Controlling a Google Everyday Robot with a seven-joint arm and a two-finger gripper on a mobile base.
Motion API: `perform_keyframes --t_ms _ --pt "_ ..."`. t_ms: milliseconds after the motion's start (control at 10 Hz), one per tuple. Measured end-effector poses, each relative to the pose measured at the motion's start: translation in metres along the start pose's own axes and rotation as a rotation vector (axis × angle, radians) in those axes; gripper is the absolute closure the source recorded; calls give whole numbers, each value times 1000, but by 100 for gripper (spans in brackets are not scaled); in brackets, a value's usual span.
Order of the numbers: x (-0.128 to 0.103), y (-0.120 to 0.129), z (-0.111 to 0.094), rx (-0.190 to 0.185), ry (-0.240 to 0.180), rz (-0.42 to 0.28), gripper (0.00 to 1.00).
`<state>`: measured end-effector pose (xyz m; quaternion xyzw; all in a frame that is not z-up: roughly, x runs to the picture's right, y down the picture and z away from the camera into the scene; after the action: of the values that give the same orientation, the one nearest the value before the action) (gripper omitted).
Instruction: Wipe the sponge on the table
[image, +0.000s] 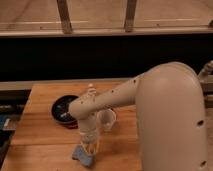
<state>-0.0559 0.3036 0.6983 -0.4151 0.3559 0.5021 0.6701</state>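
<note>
Over the light-brown wooden table (40, 136), the gripper (89, 148) holds the flat blue-grey sponge (81, 156); dark round bowl (64, 109) at eleven o'clock, clear cup (106, 119) at one.

**Indoor robot work station, of the lab or office test-area kind.** A large cream robot arm (170, 115) fills the right half of the view and reaches down over a butcher-block desk (40, 132) of light-brown plank strips. Its tool (89, 148) hangs low near the desk's front edge, at a small blue-grey sponge (81, 156). The desk carries loose props of a tabletop trial: a dark bowl (62, 107) and a clear plastic cup (107, 119), set near each other. Behind the desk stands a long dark panel (100, 57), topped by a pale sill (100, 32). Above the sill rises a glazed wall (95, 12) divided by metal posts (64, 15), as in a commercial building.
</note>
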Motion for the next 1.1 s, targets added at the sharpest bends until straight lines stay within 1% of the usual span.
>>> perform_keyframes --t_ms 100,200,400,600,700,800,1100 --pt "-2 -15 -2 -15 1 46 100" --pt "-3 -22 -3 -20 2 69 100" --pt "-11 -22 -6 -17 0 71 100" --pt "-37 -24 -18 -4 -6 44 100" --pt "-56 -18 -25 4 -10 20 100" --pt "-70 -10 -30 13 -11 -5 100" --pt "-102 16 -37 24 -18 -89 100"
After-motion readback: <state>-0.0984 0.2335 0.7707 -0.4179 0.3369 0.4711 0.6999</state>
